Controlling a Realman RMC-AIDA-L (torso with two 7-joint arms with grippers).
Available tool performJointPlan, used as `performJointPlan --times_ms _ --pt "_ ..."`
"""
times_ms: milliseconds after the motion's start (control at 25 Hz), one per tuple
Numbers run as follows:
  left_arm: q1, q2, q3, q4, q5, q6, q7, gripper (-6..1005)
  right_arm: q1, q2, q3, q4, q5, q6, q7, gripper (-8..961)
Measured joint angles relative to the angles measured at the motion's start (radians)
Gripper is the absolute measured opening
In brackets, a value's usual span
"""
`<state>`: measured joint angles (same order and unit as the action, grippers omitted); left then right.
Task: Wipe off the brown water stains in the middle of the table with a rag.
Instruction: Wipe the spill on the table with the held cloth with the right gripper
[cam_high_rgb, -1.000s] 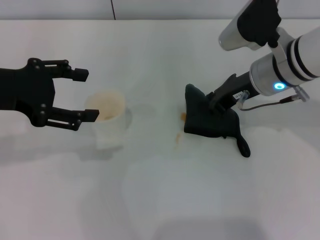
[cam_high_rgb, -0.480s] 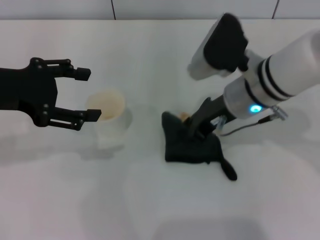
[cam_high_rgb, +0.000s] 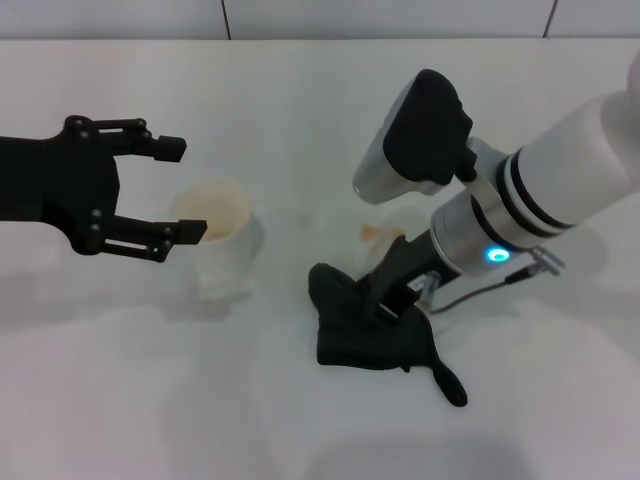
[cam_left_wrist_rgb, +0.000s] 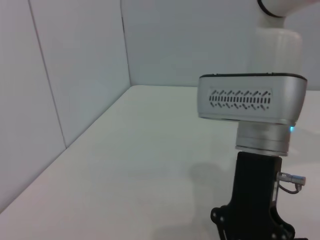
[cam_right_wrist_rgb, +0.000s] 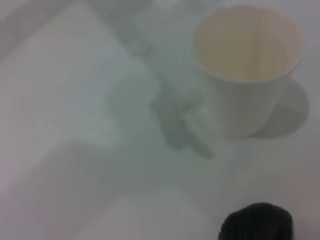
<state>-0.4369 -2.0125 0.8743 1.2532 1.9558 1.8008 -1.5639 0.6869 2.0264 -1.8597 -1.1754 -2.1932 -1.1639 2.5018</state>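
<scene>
**Rag pressed to the table**

My right gripper (cam_high_rgb: 385, 297) clamped the rag (cam_high_rgb: 370, 330) flat on the table (cam_high_rgb: 300, 420), a brown water stain (cam_high_rgb: 374, 231) just beyond it. My left gripper (cam_high_rgb: 175, 190) hovered, fingers spread, beside the cup (cam_high_rgb: 218, 240).

You have 1 upright obstacle: the cup (cam_high_rgb: 218, 240), standing beside and below the open fingers of the left gripper (cam_high_rgb: 178, 190); the right gripper (cam_high_rgb: 385, 290) presses the rag (cam_high_rgb: 370, 330) onto the table (cam_high_rgb: 150, 400) near the brown water stains (cam_high_rgb: 373, 231); bare tabletop lies between cup and rag.
</scene>
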Motion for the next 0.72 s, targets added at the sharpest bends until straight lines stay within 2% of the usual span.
performJointPlan --times_ms 360,720 --pt "0.0 -0.014 -0.002 -0.001 0.0 -0.007 0.004 884 0.096 -0.003 0.044 0.115 -0.011 0.015 0.003 122" --pt "0.002 -0.023 -0.005 -0.001 -0.004 -0.017 0.003 884 0.108 -0.008 0.179 0.125 -0.123 0.021 0.003 125"
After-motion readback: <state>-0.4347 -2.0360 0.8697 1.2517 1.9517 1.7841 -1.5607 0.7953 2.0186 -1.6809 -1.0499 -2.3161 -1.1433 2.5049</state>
